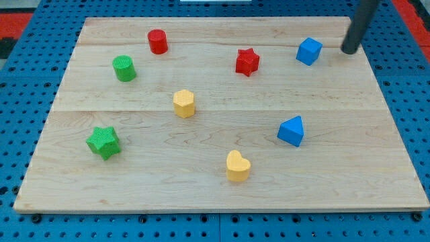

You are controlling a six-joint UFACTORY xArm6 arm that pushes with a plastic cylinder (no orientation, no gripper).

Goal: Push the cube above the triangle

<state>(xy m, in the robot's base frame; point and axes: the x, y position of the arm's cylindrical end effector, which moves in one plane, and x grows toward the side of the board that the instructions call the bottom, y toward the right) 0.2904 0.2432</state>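
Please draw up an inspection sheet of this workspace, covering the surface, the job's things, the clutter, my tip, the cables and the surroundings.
Surface: pale wooden board, flat, with visible plank seams.
Job's things: blue cube near the view's top right; blue triangle below it, well apart.
Clutter: red cylinder, red star, green cylinder, yellow hexagon, green star, yellow heart, all spread out, none touching.
Tip: my tip is to the right of the blue cube, with a gap, not touching.
Cables: nothing seen.
Surroundings: blue perforated base around the board; red area at the top corners.
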